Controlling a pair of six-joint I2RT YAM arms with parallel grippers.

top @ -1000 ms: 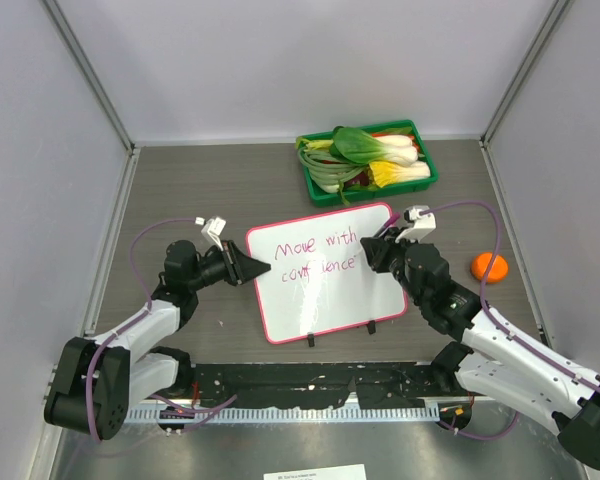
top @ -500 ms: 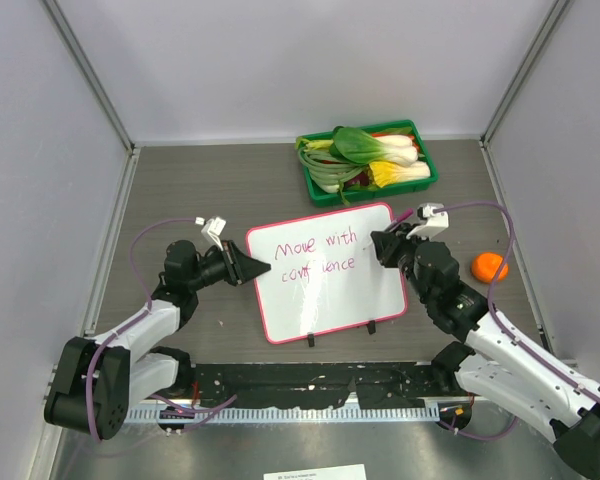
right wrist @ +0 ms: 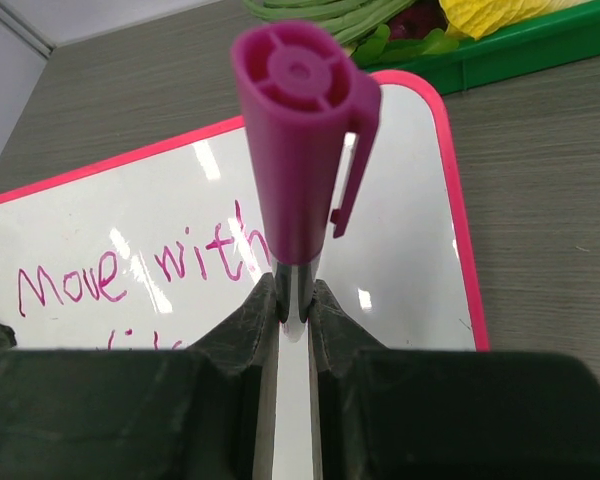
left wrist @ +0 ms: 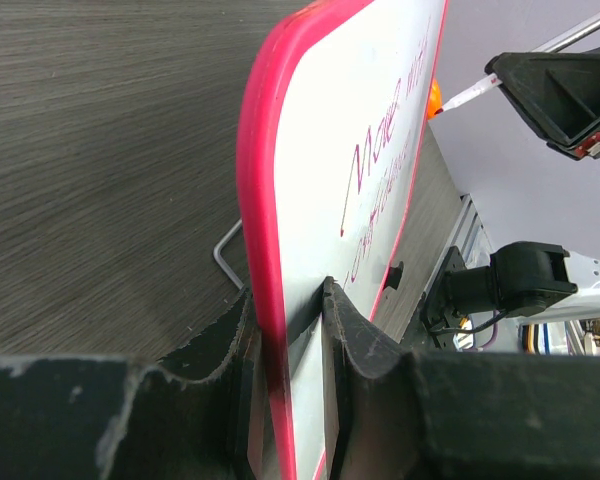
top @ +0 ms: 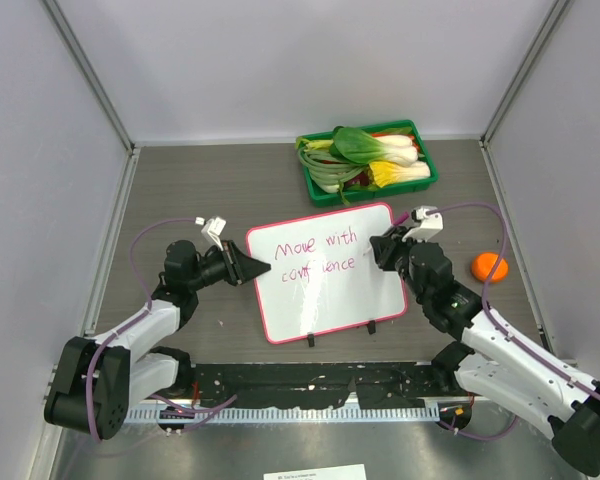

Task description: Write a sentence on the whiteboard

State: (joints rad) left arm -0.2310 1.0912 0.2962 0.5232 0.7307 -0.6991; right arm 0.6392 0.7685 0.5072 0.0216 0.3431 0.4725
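The whiteboard [top: 330, 290], white with a pink-red frame and two black feet, lies mid-table with "Move with confidence" written on it in magenta. My left gripper [top: 260, 267] is shut on its left edge; in the left wrist view the fingers [left wrist: 355, 335] clamp the pink frame [left wrist: 265, 200]. My right gripper [top: 378, 247] is shut on a magenta-capped marker [right wrist: 298, 150] and sits over the board's right side, near the end of the writing. The board also shows in the right wrist view [right wrist: 180, 200].
A green tray [top: 420, 178] of bok choy and other vegetables stands behind the board. An orange ball [top: 489, 266] lies to the board's right. Grey walls enclose the table on three sides.
My right gripper with the marker moved right off the end of the second line, then came back slightly left. The left gripper and the board have not moved.
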